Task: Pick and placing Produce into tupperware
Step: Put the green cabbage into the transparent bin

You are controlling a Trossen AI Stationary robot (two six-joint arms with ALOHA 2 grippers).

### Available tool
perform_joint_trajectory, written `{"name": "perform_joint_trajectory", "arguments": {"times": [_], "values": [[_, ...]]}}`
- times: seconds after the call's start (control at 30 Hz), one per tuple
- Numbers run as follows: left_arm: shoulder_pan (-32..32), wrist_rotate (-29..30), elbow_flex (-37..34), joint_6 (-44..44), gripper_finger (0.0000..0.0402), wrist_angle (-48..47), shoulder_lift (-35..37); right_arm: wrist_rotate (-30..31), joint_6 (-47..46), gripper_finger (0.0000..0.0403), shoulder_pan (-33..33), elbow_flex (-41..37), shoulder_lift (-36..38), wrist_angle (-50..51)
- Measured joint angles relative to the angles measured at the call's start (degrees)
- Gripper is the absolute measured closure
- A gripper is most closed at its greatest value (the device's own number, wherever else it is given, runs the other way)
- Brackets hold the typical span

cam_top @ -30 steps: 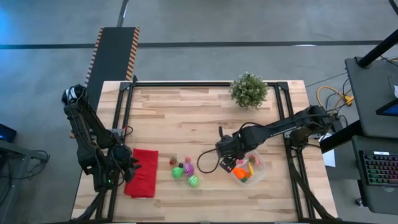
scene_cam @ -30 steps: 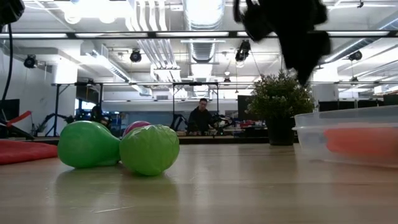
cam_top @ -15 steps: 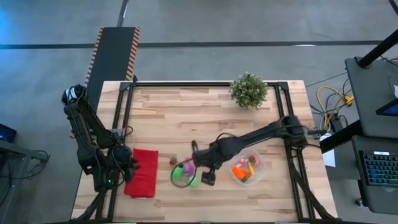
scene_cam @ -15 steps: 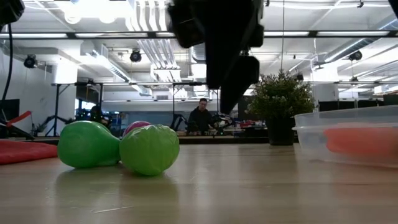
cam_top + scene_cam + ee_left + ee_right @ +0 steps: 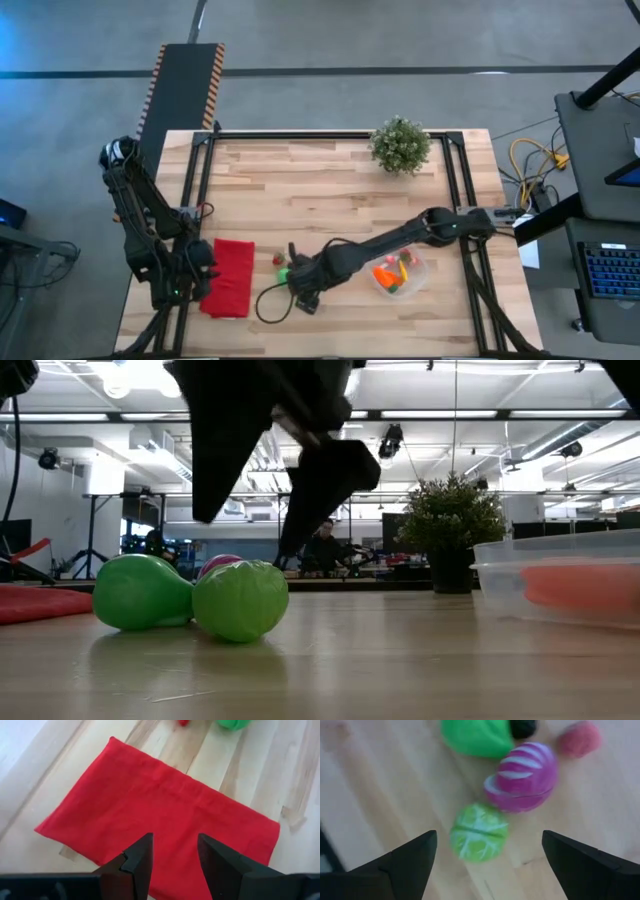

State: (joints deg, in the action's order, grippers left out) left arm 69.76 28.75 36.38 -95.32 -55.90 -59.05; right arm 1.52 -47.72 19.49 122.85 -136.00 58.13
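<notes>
The loose produce lies in a cluster on the table: a light green round piece, a pink-purple striped piece, a darker green piece and a small red piece. In the low view, two green pieces rest side by side with the pink one behind. My right gripper hovers open above the light green piece, one finger on either side, touching nothing. In the high view it covers most of the cluster. The clear tupperware holds the orange carrot and other pieces. My left gripper waits open above the red cloth.
A red folded cloth lies near the table's left edge, under my left gripper. A green potted plant stands at the far side. A black cable loop hangs by the right gripper. The tupperware sits right of the cluster.
My right gripper has swept from beside the tupperware toward the table's left and come down over the loose produce cluster. The produce and the tupperware have stayed where they were.
</notes>
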Motion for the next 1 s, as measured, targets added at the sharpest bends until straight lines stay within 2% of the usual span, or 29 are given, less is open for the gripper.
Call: {"name": "perform_joint_trajectory", "arguments": {"times": [0.27,0.4,0.63,1.0], "values": [[0.0,0.0,-0.1,3.3,0.0262,-0.1,-0.1,-1.0,-8.2,0.0038,0.1,8.8,-6.8,11.1],[0.0,0.1,-0.1,3.3,0.0262,-0.1,-0.1,-1.8,-11.7,0.0037,0.0,11.1,-7.5,11.5],[0.0,0.1,-0.1,3.3,0.0262,-0.1,-0.1,-0.5,-16.5,0.0037,0.0,11.0,-7.3,13.5],[0.0,0.0,-0.1,4.5,0.0262,-0.1,-0.1,-4.6,-17.3,0.0038,0.0,8.0,-7.4,13.3]]}}
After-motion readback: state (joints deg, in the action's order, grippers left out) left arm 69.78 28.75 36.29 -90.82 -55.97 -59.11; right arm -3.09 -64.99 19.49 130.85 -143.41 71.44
